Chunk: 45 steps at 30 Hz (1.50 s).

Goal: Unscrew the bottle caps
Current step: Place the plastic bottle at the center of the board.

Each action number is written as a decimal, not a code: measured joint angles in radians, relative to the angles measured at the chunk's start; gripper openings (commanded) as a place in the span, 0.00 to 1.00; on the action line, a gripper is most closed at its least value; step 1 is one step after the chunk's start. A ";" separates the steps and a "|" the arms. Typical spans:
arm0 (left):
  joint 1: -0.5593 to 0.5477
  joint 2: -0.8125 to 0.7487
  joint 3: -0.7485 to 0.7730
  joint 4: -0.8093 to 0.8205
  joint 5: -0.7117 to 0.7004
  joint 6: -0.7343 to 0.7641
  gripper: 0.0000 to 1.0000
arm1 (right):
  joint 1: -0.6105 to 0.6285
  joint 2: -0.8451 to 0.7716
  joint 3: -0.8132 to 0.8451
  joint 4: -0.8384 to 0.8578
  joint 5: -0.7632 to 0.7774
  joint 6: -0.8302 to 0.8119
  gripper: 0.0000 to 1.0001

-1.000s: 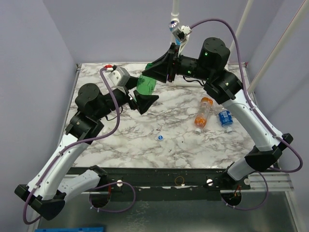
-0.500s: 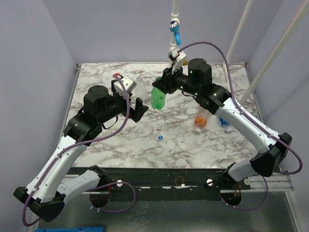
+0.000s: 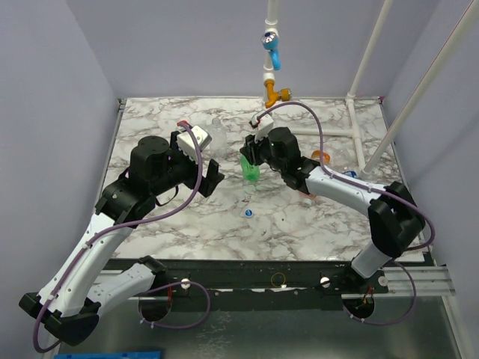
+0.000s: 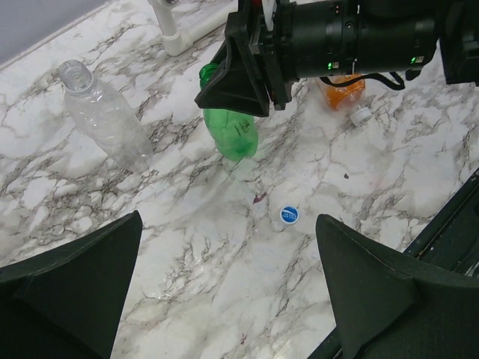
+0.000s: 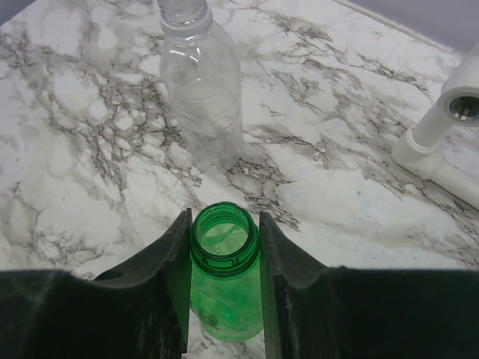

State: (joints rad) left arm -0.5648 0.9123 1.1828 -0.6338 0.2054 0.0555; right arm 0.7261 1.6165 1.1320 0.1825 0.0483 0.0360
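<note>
My right gripper (image 3: 249, 158) (image 5: 222, 224) is shut on the neck of the green bottle (image 3: 251, 172) (image 4: 233, 134) (image 5: 224, 299). The bottle hangs upright with its base at the table and its mouth open, no cap on it. A blue bottle cap (image 3: 248, 212) (image 4: 290, 215) lies loose on the marble in front of it. My left gripper (image 3: 209, 177) (image 4: 228, 224) hovers open to the bottle's left, holding nothing. A clear bottle (image 3: 217, 134) (image 4: 105, 116) (image 5: 200, 82) stands uncapped behind. The orange bottle (image 3: 320, 156) (image 4: 346, 90), with a whitish cap (image 4: 361, 116), lies half hidden behind the right arm.
A white pipe (image 3: 329, 133) (image 4: 179, 37) (image 5: 441, 142) runs along the table's back right. Above the back wall a vertical pipe carries a blue fitting (image 3: 271, 45) and an orange fitting (image 3: 275, 93). Purple walls enclose the marble table (image 3: 187, 232).
The right arm brought the green bottle down from high at the back to the table's middle. The left gripper drew away to the left and stayed open.
</note>
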 measured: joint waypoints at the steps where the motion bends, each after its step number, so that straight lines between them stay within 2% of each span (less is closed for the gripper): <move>1: 0.000 0.000 0.000 0.000 0.000 0.003 0.99 | 0.000 0.014 -0.015 0.040 0.013 -0.003 0.00; 10: 0.000 0.000 0.000 -0.002 0.006 0.018 0.99 | 0.000 0.159 -0.107 0.392 0.156 -0.011 0.00; 15: 0.000 0.000 0.000 -0.005 0.011 0.023 0.99 | 0.000 0.224 -0.116 0.504 0.205 -0.005 0.02; 21: 0.000 0.008 0.000 -0.006 0.011 0.035 0.99 | 0.000 0.226 -0.120 0.514 0.221 0.008 0.46; 24: 0.000 0.025 0.000 -0.008 0.011 0.037 0.99 | 0.000 0.223 -0.122 0.514 0.224 0.015 0.59; 34: 0.001 0.047 0.011 -0.029 0.011 0.040 0.99 | 0.000 0.147 -0.130 0.473 0.228 0.016 0.80; 41: 0.001 0.047 0.021 -0.031 0.011 0.041 0.99 | 0.000 0.045 -0.129 0.423 0.230 0.016 0.84; 45: 0.001 0.047 0.026 -0.041 0.011 0.044 0.99 | 0.000 -0.043 -0.129 0.328 0.282 0.045 0.90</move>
State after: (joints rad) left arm -0.5640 0.9588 1.2091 -0.6750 0.2165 0.0994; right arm 0.7261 1.5734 1.0031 0.5102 0.3305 0.0811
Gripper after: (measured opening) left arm 0.987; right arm 0.862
